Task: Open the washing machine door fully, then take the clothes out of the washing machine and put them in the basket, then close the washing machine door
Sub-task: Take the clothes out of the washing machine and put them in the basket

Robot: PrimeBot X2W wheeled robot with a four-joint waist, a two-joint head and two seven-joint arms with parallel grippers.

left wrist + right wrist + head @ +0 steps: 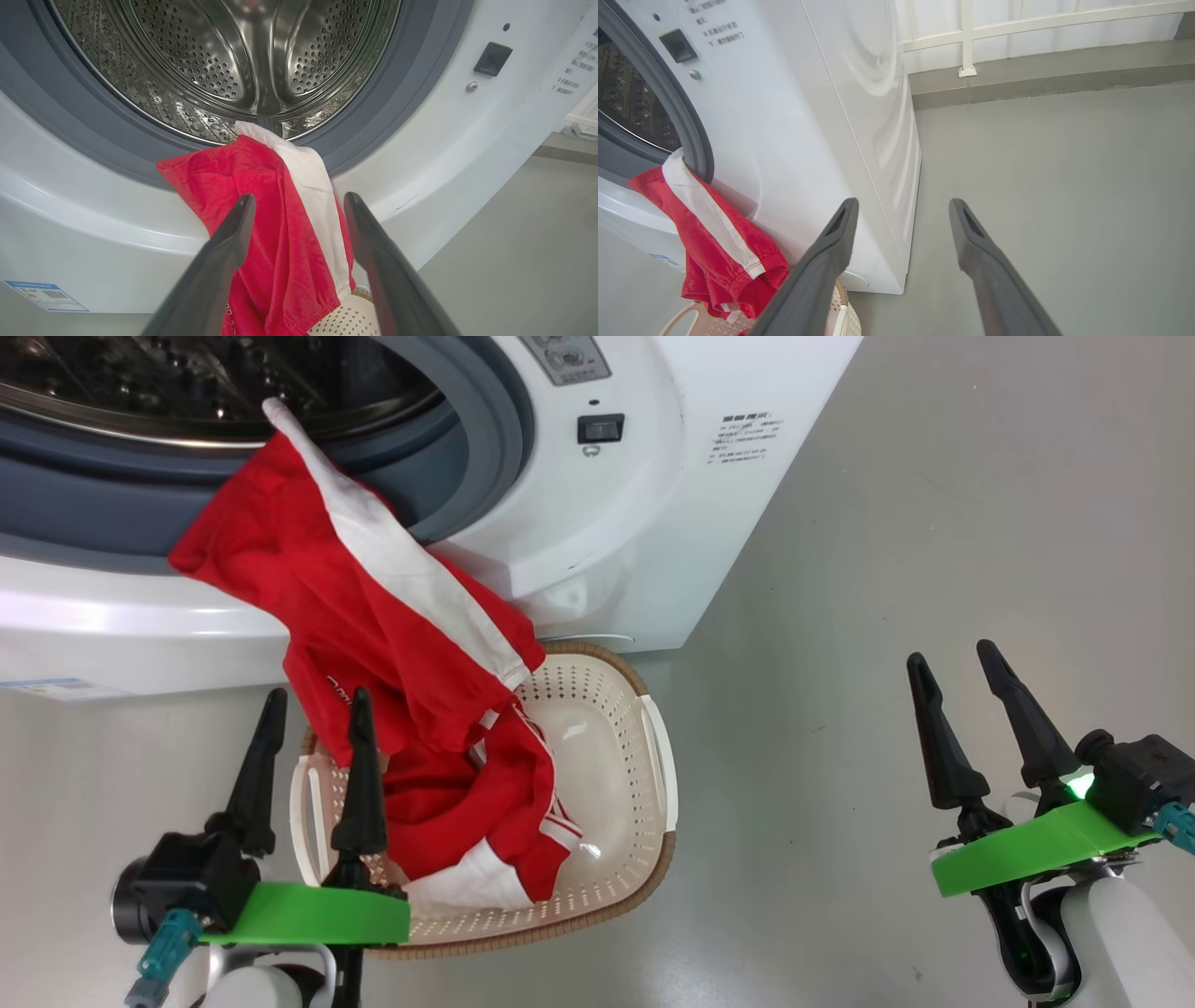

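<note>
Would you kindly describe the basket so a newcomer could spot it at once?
Start at the big white washing machine with its open drum. On the grey floor before its front stands the basket, holding red clothes that drape from the drum's lip. It alone is cream, perforated and brown-rimmed, with white side handles.

Left end effector [318,693], right end effector [950,650]: dark tapered fingers [359,775], green brackets [313,915], teal connectors [163,947], white forearms [1130,933].

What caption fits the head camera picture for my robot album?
Red clothes trail from the washing machine down into the basket; left gripper and right gripper both open.
</note>
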